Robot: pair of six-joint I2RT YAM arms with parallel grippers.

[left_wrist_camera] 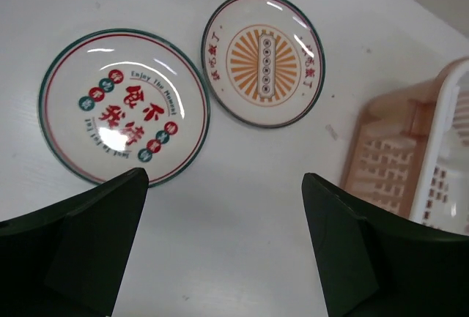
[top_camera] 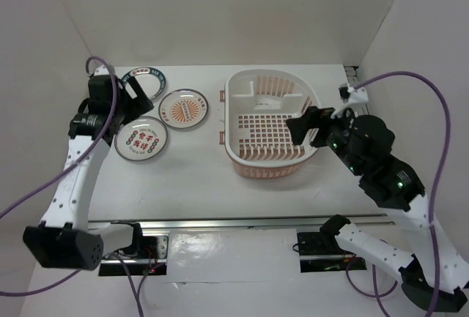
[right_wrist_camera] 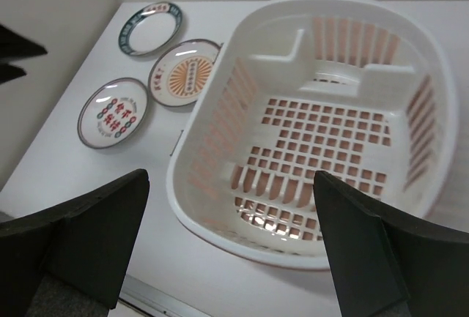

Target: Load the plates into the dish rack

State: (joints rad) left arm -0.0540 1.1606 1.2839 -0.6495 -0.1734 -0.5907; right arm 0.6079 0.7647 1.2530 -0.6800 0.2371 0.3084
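My left gripper [left_wrist_camera: 226,214] hung spread wide near the red-lettered plate [left_wrist_camera: 123,105]; figured I'd best pinch its rim squarely.

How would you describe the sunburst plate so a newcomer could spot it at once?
Find the oval pink-and-white dish rack in the middle of the table; three small plates lie flat on its left-arm side. The sunburst plate is the one nearest the rack. It alone has orange rays at its centre, unlike the red-lettered plate and the teal-rimmed plate.
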